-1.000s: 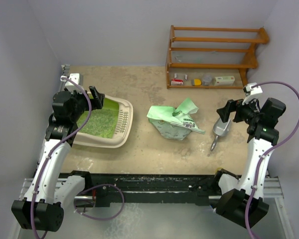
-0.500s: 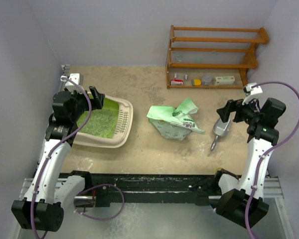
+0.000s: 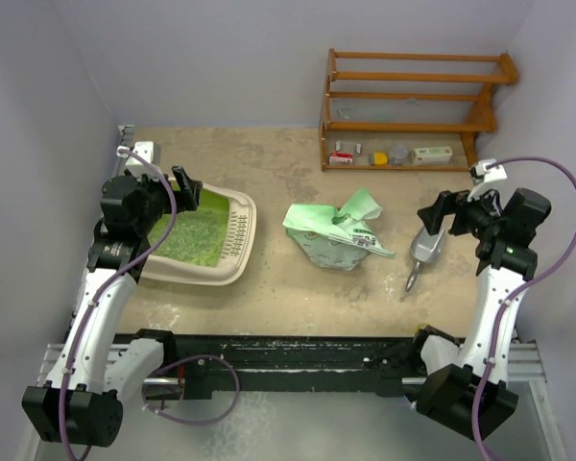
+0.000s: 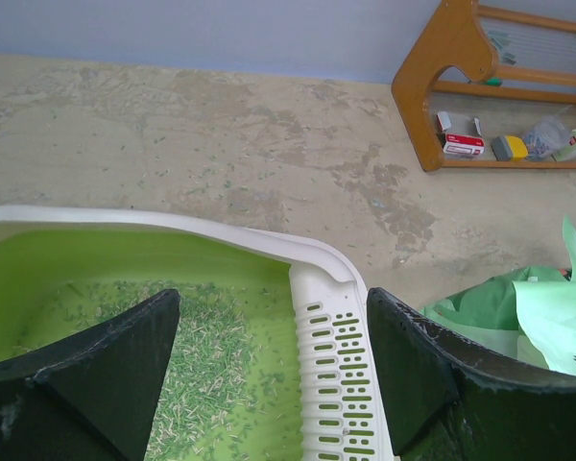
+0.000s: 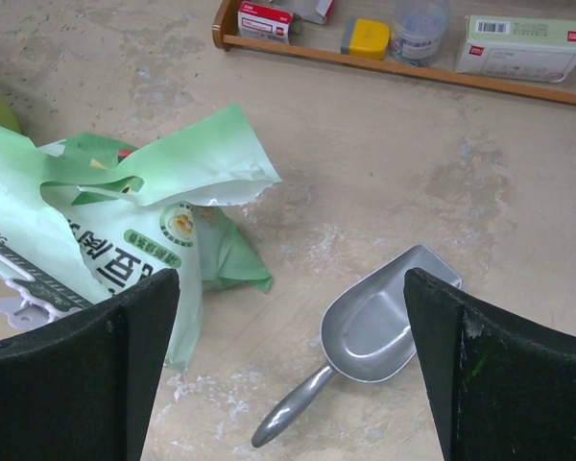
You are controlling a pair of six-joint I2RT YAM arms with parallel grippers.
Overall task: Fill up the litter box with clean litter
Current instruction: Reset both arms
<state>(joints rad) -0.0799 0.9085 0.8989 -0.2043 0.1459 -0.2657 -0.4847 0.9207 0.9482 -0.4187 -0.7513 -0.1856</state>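
The cream litter box (image 3: 238, 200) with a green inner surface sits at the left; its slotted grille (image 4: 338, 365) faces right. Pale litter granules (image 4: 192, 370) thinly cover its floor (image 3: 197, 240). My left gripper (image 3: 185, 186) hovers over the box, open and empty, its fingers (image 4: 106, 365) wide apart above the litter and grille. My right gripper (image 3: 440, 213) is open and empty above a shiny metal scoop (image 5: 370, 341), which lies empty on the table (image 3: 422, 254). The light green litter bag (image 3: 334, 233) lies open in the middle, also in the right wrist view (image 5: 106, 240).
A wooden rack (image 3: 408, 96) stands at the back right, its lowest shelf holding small boxes and a jar (image 5: 418, 19). Grey walls close in both sides. Spilled dust marks the table round the scoop.
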